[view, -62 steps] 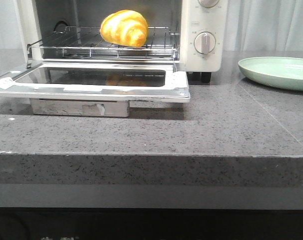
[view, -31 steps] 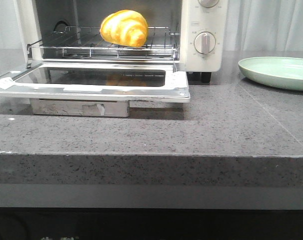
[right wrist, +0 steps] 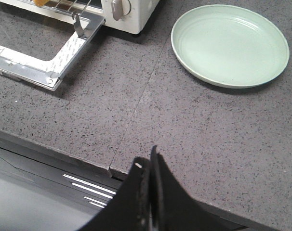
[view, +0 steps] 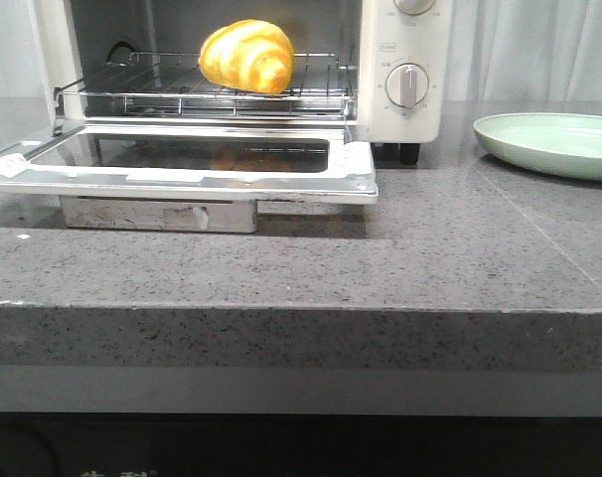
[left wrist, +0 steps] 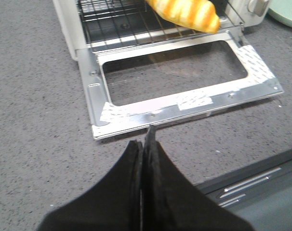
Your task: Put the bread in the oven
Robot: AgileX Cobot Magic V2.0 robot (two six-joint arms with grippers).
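The bread (view: 247,56) lies on the wire rack (view: 182,94) inside the oven (view: 405,70), toward the rack's right half, free of either arm. The glass door (view: 182,164) is dropped flat — its front edge rests on a metal block (view: 160,213). At 3 o'clock from the oven sits a pale green plate (view: 551,144) on the grey bench (view: 430,258). Left fingers (left wrist: 145,159) are pressed together, holding nothing, just short of the door edge; right fingers (right wrist: 148,178) likewise — above the bench edge.
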